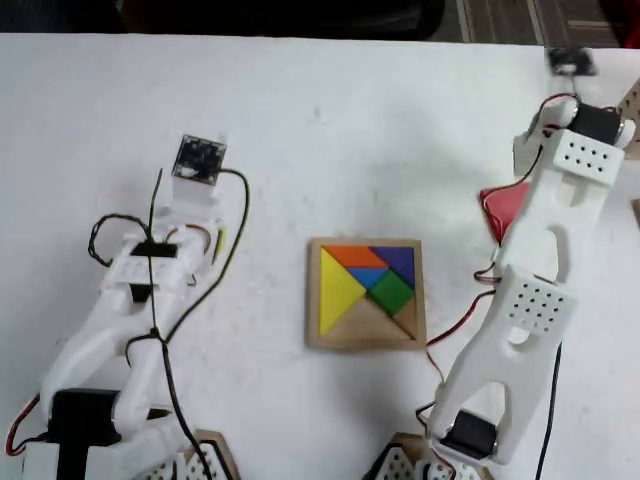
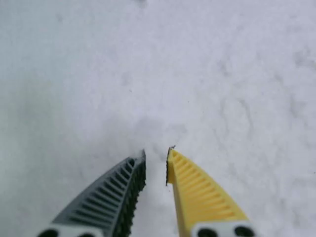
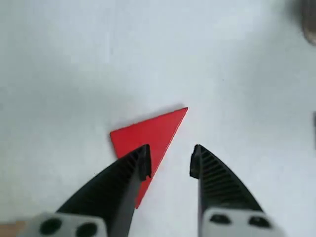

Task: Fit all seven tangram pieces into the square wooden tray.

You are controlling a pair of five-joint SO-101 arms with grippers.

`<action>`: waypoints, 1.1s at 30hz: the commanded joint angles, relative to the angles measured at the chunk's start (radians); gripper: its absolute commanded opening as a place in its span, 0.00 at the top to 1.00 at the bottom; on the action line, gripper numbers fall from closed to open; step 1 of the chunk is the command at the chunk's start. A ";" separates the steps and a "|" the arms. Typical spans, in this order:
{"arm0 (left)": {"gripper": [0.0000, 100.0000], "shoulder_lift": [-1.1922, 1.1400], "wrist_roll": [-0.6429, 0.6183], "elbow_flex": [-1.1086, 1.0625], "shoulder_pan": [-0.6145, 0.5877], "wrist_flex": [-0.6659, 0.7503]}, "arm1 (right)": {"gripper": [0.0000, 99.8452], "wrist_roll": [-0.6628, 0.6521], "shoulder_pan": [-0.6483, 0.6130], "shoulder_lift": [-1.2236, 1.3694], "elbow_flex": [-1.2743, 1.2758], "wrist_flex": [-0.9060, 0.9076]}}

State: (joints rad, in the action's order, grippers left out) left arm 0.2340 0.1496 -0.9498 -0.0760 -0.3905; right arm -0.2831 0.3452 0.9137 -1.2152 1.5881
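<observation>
The square wooden tray (image 1: 365,343) lies mid-table and holds a yellow triangle (image 1: 337,288), an orange piece (image 1: 353,256), a blue piece (image 1: 367,277), a purple piece (image 1: 399,261) and a green square (image 1: 391,293). Bare wood shows along its near side. A red triangle (image 3: 148,136) lies flat on the table right of the tray, partly under the right arm (image 1: 535,300) in the high view. My right gripper (image 3: 169,160) hangs open just above it, one black finger over its edge, the other over bare table. My left gripper (image 2: 156,153) is all but shut over bare table, holding nothing.
The left arm (image 1: 150,265) stands left of the tray with black cables (image 1: 235,215) looping beside it. Wooden objects sit at the table's right edge (image 1: 632,105) and between the arm bases (image 1: 215,450). White table stretches behind the tray.
</observation>
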 commanded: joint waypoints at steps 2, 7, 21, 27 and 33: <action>0.89 0.013 0.011 0.003 0.024 0.017 | 0.87 0.242 -0.019 0.015 -0.009 -0.079; 0.89 0.013 0.011 0.003 0.024 0.017 | 0.98 0.250 -0.076 0.147 -0.003 -0.202; 0.89 0.013 0.011 0.003 0.024 0.021 | 0.98 0.026 -0.071 0.216 -0.003 -0.071; 0.89 0.013 0.011 0.003 0.024 0.021 | 0.98 -0.014 -0.028 0.222 0.000 0.015; 0.89 0.013 0.011 0.003 0.024 0.020 | 0.98 -0.044 0.030 0.180 -0.064 0.122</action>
State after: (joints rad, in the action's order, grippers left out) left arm 0.2340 0.1496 -0.9498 -0.0760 -0.3905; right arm -0.3092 0.3314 1.1592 -1.2121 1.6540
